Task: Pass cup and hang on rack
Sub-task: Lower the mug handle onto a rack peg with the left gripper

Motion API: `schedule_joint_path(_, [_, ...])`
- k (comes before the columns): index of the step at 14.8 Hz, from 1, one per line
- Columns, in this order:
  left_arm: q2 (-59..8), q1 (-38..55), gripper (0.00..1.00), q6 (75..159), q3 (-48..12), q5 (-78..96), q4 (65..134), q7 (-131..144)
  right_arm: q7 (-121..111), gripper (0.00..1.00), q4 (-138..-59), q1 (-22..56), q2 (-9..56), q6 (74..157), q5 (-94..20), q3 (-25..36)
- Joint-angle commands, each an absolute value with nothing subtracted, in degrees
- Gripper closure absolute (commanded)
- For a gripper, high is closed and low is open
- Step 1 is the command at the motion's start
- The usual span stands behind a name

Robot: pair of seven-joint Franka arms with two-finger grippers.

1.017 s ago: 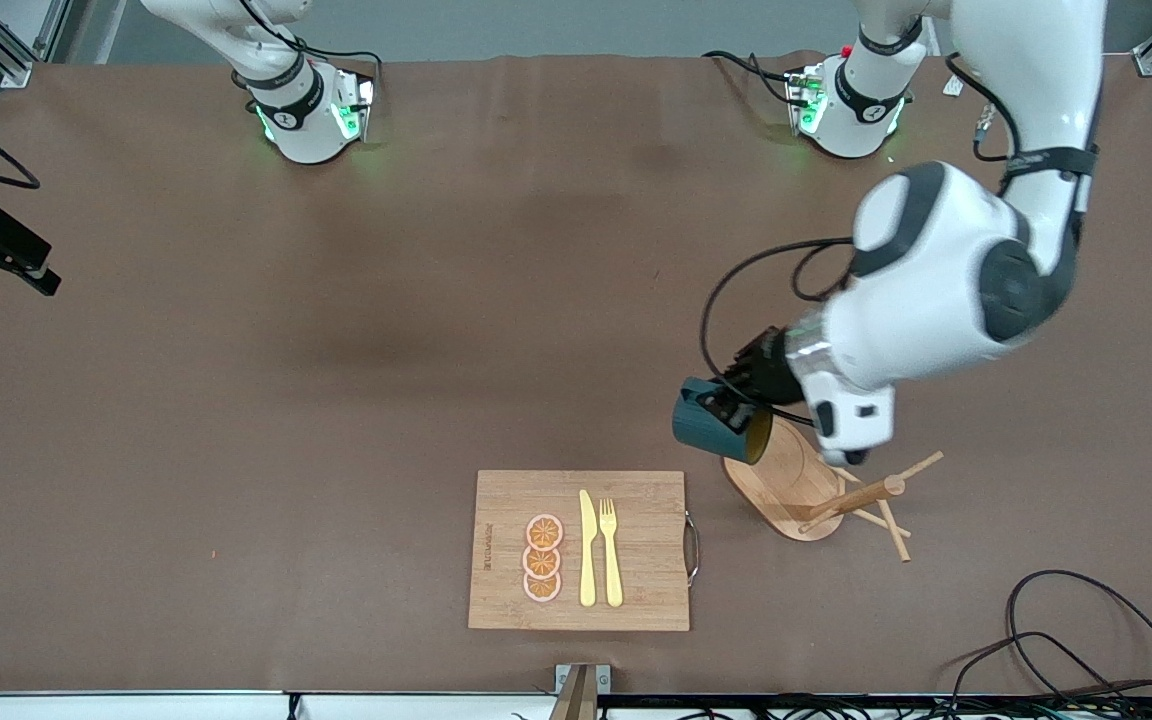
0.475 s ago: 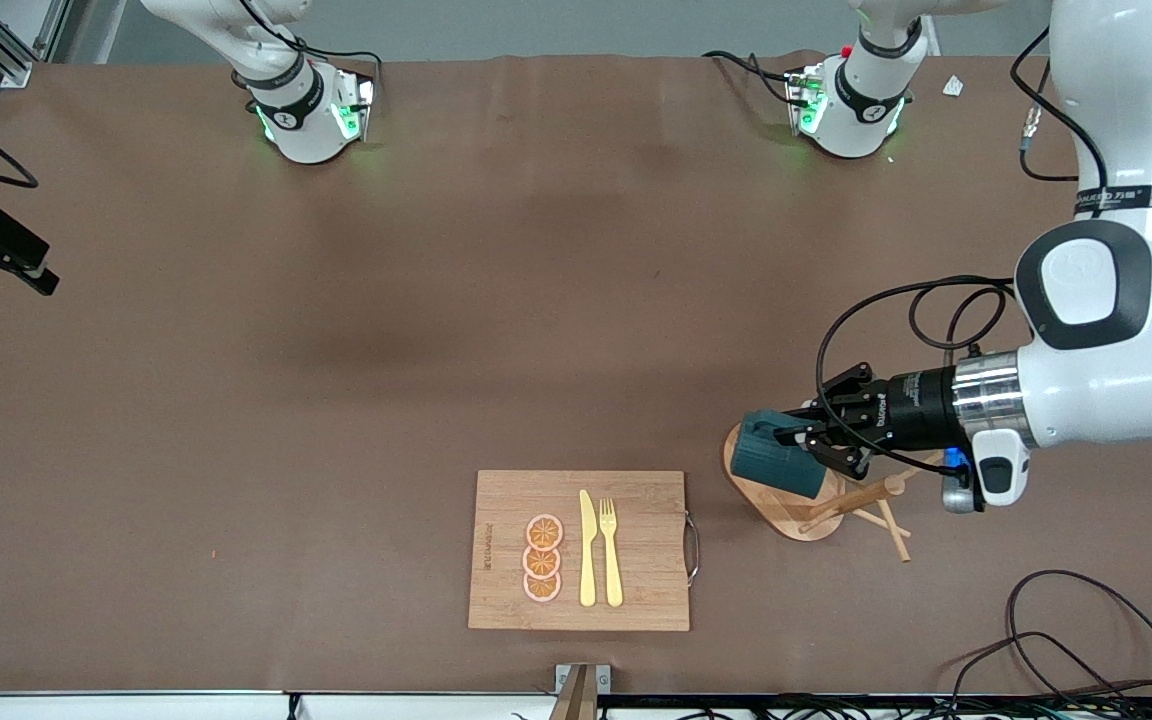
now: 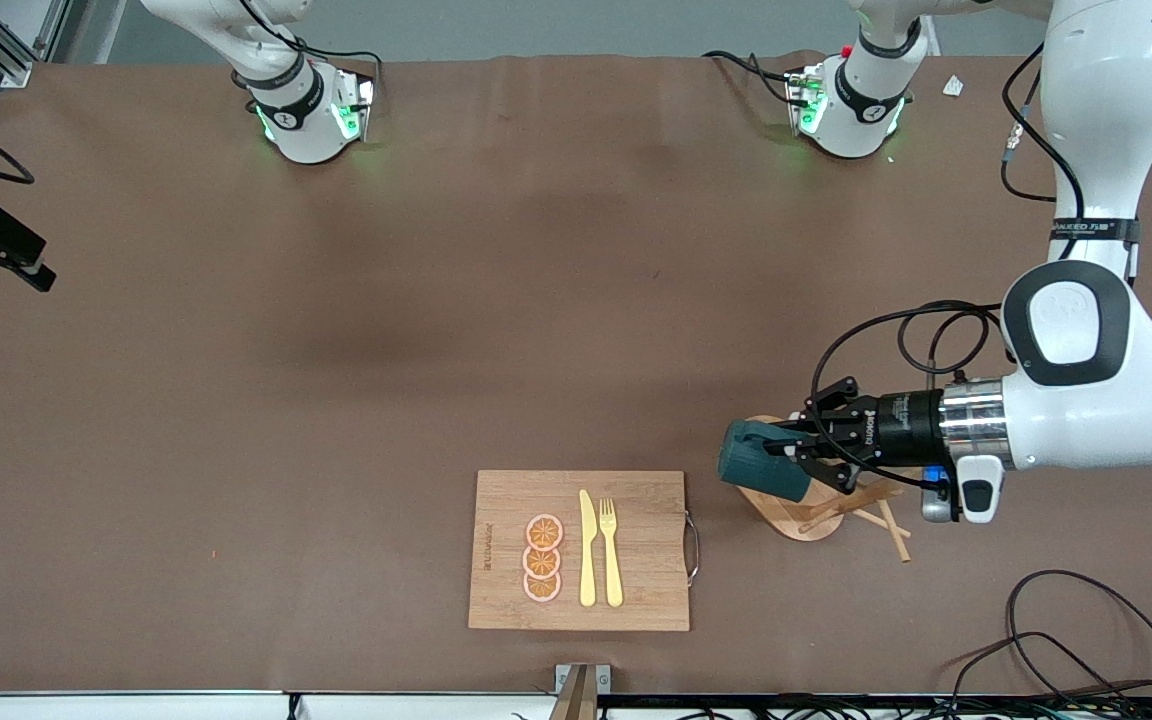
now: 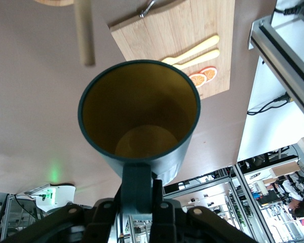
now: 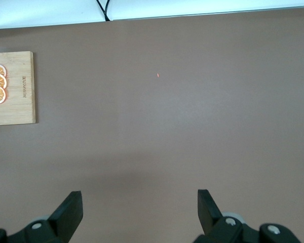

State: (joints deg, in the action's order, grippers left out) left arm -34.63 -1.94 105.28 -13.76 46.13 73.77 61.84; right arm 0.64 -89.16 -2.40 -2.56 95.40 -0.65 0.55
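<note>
Glaze on the cup (image 3: 762,472) reads as a dark teal-green, smooth and slightly glossy on the outside, with a yellowish-brown lining that the left wrist view shows down to its round bottom (image 4: 140,120). It is a plain cylinder, carried on its side with the mouth turned toward the left arm, over the oval base of the rack (image 3: 796,522). The left gripper (image 3: 798,450) has its black jaws clamped on the cup's small side handle, seen from the wrist as a stubby teal tab between the fingers. The rack is pale unfinished wood: a flat oval foot, a round central post and thin dowel pegs (image 3: 893,530) that splay out toward the left arm's end of the table. One round peg crosses the left wrist view just beside the cup's rim.

Near the rack, toward the right arm's end, lies a rectangular bamboo cutting board (image 3: 646,580) with a metal handle, bearing three orange slices (image 3: 542,558), a yellow knife (image 3: 587,548) and a yellow fork (image 3: 611,551). The table (image 3: 336,350) wears a matte brown covering.

The right gripper (image 5: 140,207) waits with its jaws spread wide and empty over bare table.
</note>
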Motion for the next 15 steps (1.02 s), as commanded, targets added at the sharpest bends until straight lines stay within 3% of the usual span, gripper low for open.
schedule_joint_path(1, [-35.7,-3.9,0.99,102.6,-14.1,47.2,73.7,61.3,-0.2,0.00,-87.0,-5.0,-2.3,93.7,-1.1,-0.1])
schedule_joint_path(15, [-38.3,-8.7,0.99,100.1,-14.2,49.0,73.7,60.1,0.4,0.00,-87.0,-4.7,-0.8,94.0,-1.7,-0.2])
